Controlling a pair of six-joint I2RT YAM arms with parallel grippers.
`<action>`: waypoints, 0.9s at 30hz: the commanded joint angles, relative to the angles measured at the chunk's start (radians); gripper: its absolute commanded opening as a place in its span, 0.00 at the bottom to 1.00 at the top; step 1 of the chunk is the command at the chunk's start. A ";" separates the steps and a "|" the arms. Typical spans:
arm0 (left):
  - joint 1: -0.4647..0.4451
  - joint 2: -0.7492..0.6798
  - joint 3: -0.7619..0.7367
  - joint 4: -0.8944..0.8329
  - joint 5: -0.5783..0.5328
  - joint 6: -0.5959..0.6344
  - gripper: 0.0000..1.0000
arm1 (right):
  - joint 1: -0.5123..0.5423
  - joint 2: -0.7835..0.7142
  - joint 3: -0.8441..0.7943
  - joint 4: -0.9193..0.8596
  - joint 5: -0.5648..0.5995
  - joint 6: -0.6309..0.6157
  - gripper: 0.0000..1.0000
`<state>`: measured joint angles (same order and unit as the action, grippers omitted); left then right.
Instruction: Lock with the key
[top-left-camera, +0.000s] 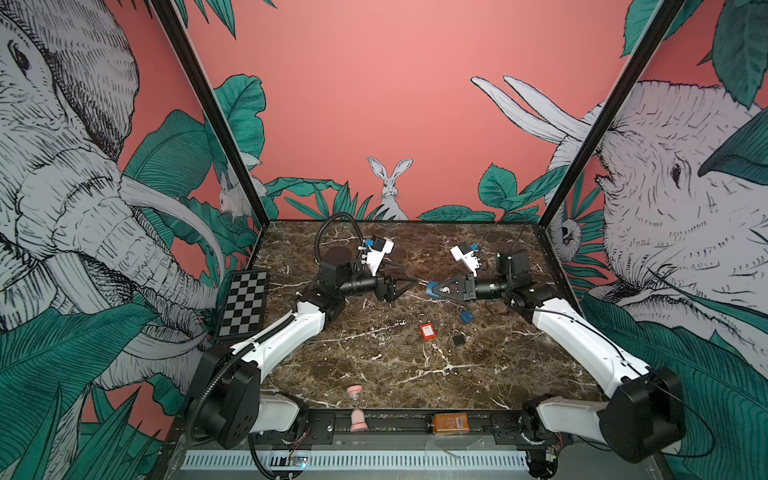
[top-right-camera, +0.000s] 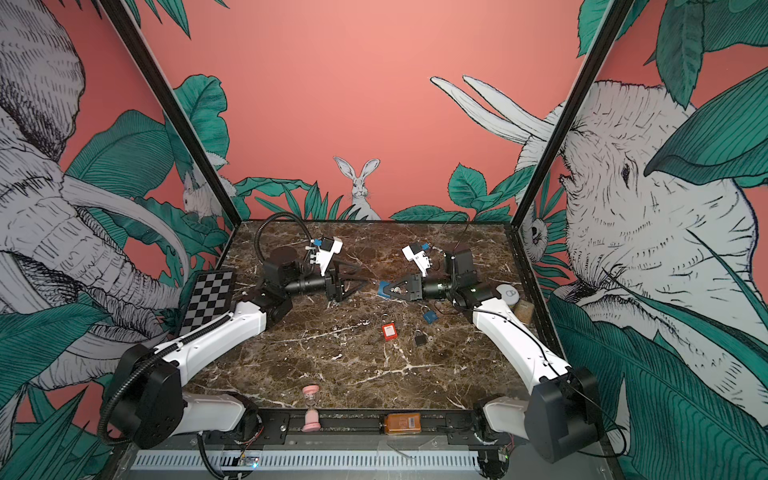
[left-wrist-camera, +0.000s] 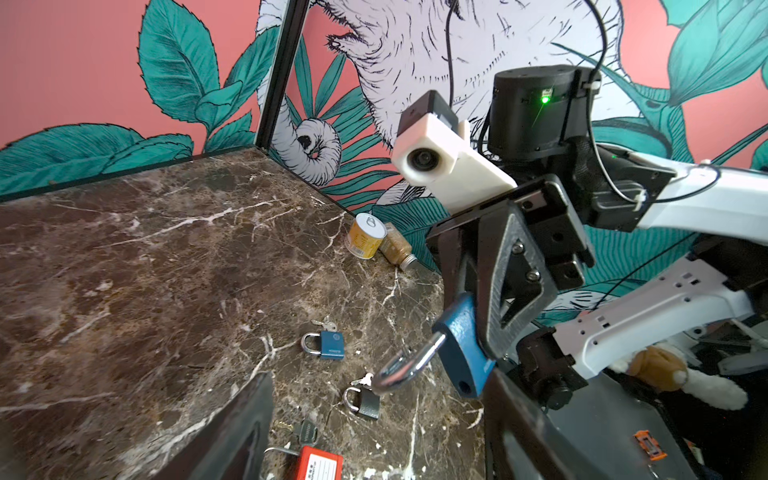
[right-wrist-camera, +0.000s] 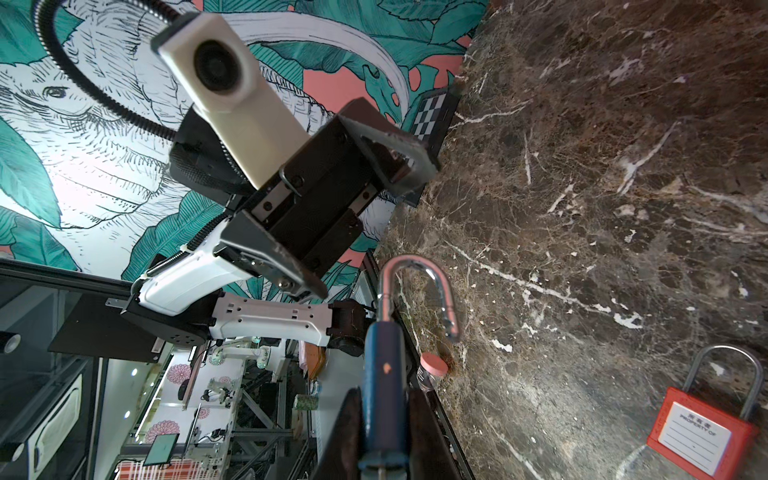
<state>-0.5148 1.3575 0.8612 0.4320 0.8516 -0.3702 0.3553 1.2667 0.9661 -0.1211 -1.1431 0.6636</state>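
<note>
With the jaws of the right gripper (top-left-camera: 433, 289) clamped on the blue padlock (right-wrist-camera: 382, 374), held clear of the surface (top-left-camera: 374, 365), centre the wide-apart, empty jaws of the left gripper (right-wrist-camera: 376, 228) on the open shackle (right-wrist-camera: 415, 286), then press it squarely home

The dark marble tabletop (top-left-camera: 374, 365) carries a red padlock (top-left-camera: 427, 331), a black padlock (top-left-camera: 458, 338) just beside it and a blue padlock (top-left-camera: 466, 316) near them. A checkerboard (top-left-camera: 244, 303) sits at its left edge, a can (left-wrist-camera: 365, 235) and jar (left-wrist-camera: 397, 249) at its right.
</note>
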 joint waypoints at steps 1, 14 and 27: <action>-0.007 0.016 0.008 0.090 0.063 -0.066 0.71 | -0.003 -0.019 -0.006 0.111 -0.043 0.036 0.00; -0.034 0.055 0.042 0.080 0.086 -0.089 0.48 | -0.001 0.016 -0.001 0.152 -0.049 0.072 0.00; -0.047 0.062 0.051 0.081 0.101 -0.095 0.32 | -0.001 0.040 0.001 0.173 -0.026 0.090 0.00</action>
<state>-0.5503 1.4258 0.8833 0.4816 0.9245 -0.4614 0.3553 1.3033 0.9653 -0.0132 -1.1633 0.7517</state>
